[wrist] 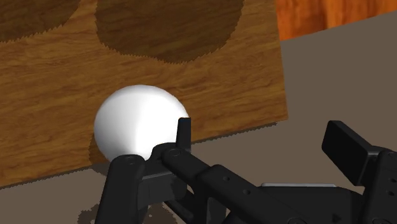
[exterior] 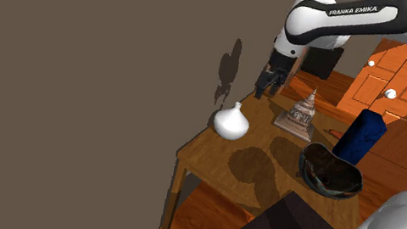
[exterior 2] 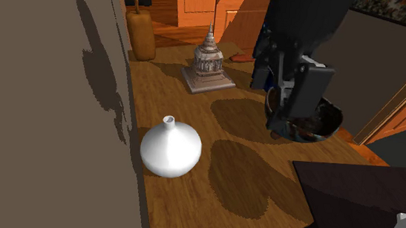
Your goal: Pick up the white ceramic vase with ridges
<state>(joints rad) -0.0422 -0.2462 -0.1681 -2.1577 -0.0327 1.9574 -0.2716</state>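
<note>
Now the gripper point(exterior: 270, 85) hovers, fingers point(wrist: 348, 145) spread.
White vase point(exterior 2: 170, 149) sits near the bench point(exterior 2: 179, 212) edge; an off-centre descent could knock it over.

Upright white vase point(exterior 2: 170, 149) on table point(exterior 2: 187, 198)

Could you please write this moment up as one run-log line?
stage: pre-grasp | white vase: upright on wooden table by wall, untouched | gripper: open, empty, apart from white vase | next: probably lower onto it
</note>
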